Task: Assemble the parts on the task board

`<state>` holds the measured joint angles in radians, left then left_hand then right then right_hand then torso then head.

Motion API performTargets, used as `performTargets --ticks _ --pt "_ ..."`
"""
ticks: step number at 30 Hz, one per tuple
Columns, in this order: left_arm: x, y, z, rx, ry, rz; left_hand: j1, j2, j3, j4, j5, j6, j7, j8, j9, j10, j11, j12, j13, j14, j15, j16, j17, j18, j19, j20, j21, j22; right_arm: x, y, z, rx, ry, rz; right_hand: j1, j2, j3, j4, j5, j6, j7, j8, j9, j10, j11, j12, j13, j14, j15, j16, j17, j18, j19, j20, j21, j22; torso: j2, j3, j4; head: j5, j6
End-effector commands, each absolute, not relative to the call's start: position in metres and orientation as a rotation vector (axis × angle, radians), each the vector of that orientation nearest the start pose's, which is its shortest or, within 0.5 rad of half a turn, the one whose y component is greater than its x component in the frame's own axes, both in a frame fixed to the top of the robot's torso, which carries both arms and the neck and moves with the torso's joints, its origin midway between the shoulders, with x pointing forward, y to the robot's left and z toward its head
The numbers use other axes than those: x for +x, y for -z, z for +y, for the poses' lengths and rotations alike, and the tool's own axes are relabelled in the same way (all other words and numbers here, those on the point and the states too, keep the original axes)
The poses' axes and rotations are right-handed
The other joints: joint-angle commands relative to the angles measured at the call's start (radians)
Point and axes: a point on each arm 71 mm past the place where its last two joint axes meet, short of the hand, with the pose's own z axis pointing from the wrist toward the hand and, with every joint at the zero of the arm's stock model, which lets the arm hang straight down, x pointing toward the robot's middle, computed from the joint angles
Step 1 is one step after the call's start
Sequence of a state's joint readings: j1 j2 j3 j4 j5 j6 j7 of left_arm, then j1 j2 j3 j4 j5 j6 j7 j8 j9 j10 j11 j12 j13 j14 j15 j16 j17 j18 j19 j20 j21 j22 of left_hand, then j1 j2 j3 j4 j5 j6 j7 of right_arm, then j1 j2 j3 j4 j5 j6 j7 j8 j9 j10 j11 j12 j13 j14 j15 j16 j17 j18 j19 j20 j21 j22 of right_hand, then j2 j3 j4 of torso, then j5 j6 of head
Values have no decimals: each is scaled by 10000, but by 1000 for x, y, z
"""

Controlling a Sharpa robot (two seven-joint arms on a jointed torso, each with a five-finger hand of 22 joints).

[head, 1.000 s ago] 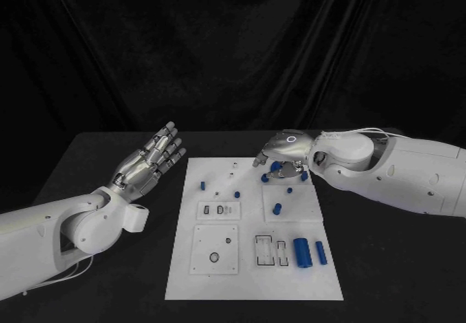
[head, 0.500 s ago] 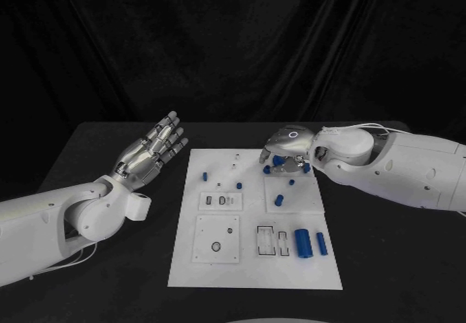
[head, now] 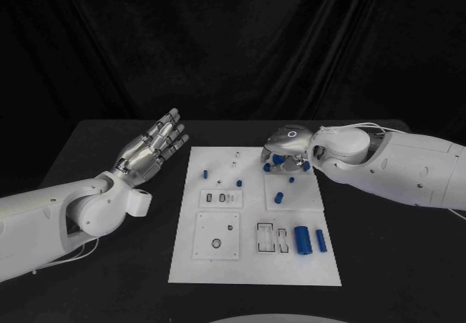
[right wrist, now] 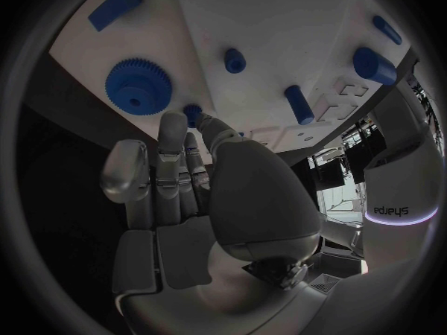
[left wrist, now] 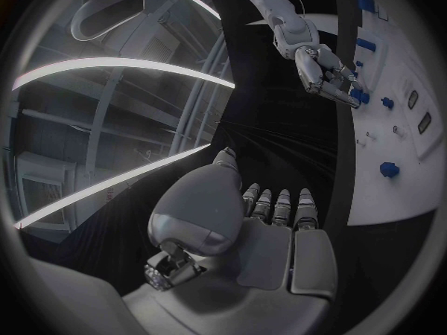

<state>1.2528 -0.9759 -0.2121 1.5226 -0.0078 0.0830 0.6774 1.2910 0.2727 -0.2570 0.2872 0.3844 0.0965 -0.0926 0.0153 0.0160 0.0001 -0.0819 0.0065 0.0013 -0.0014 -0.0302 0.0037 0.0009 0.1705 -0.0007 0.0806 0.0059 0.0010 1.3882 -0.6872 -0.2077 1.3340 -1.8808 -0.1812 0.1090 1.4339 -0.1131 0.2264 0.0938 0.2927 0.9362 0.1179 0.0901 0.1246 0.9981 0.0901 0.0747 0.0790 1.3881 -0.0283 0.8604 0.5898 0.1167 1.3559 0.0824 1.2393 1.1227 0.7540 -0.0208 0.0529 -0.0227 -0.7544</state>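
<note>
Right hand [head: 287, 149]: I see it lowered over the far right part of the task board [head: 254, 269], palm down, fingers curled toward the board. In the right wrist view a fingertip [right wrist: 197, 119] touches a small blue peg [right wrist: 192, 112]; I cannot tell whether the peg is pinched or only touched.
Left hand [head: 153, 149]: I see it raised above the worktop [head: 388, 256] to the left of the board, palm sideways, fingers straight and close together, holding nothing.
Task board: a white plate lying flat in the middle of the worktop, with several raised white panels on it.
Blue gear [right wrist: 138, 84]: lies flat on the board just beside the right hand's fingertips, in the right wrist view.
Blue cylinder [head: 302, 240]: the largest part, lying near the board's right edge on the near half; a slimmer blue rod [head: 320, 240] lies just beside it, closer to the edge.
Small blue part [head: 205, 174]: stands near the board's left edge on the far half, well apart from both hands.
Blue pin [head: 279, 198]: lies on the raised panel nearer than the right hand.
</note>
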Motion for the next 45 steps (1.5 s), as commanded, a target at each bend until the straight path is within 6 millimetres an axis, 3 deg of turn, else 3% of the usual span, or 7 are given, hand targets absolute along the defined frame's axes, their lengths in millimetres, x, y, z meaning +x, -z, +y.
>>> performTargets --ticks 1,16,20,36,45 --pt "462 186 261 -9004 19353 13322 121 -16 52 9 42 17 55 32 15 -1 -60 -65 -13 14 -19 -37 -9 88 7 92 -59 -10 518 170 -162 -8898 -4382 15476 -21 -36 97 -9 -52 101 -23 -1 23 141 -25 64 24 86 8 87 90 -163 17 -23 83 78 -42 -23 -28 49 -51" --pt "465 187 260 -9011 19389 13433 206 25 107 3 123 185 314 71 41 -1 5 -65 -13 14 90 -37 -9 88 7 170 -59 -10 520 185 -162 -8814 -4818 15557 74 -97 1039 -18 22 707 22 79 266 1294 -192 273 -4 34 -48 335 275 -210 32 -65 291 463 -55 -33 -14 69 -129" --pt "465 188 262 -9027 19351 13433 216 32 115 3 127 204 340 76 44 -1 17 -65 -13 14 109 -37 -9 88 7 184 -59 -10 520 184 -162 -8522 -5175 15311 157 -33 1289 -41 -59 1131 20 249 389 1751 -259 358 -8 17 45 365 292 -238 43 -6 346 569 -65 -39 -22 104 -136" --pt "465 188 264 -9090 19246 13531 420 57 232 -75 398 416 539 142 75 0 209 -62 -12 14 212 -37 -9 91 7 324 -59 -10 537 143 -141 -7489 -5589 14600 137 -94 1475 -35 -198 1448 52 312 505 2115 -257 268 -90 166 101 713 676 -308 227 62 641 985 -87 -63 -53 250 -151" --pt "465 188 259 -9031 19386 13508 451 54 246 -86 433 453 557 155 81 0 217 -60 -11 14 222 -37 -9 92 7 335 -59 -10 554 140 -123 -7324 -5371 14694 83 -129 1494 -8 -240 1415 85 261 509 2113 -228 191 -118 240 119 906 903 -348 320 72 784 1174 -72 -75 15 219 -76"
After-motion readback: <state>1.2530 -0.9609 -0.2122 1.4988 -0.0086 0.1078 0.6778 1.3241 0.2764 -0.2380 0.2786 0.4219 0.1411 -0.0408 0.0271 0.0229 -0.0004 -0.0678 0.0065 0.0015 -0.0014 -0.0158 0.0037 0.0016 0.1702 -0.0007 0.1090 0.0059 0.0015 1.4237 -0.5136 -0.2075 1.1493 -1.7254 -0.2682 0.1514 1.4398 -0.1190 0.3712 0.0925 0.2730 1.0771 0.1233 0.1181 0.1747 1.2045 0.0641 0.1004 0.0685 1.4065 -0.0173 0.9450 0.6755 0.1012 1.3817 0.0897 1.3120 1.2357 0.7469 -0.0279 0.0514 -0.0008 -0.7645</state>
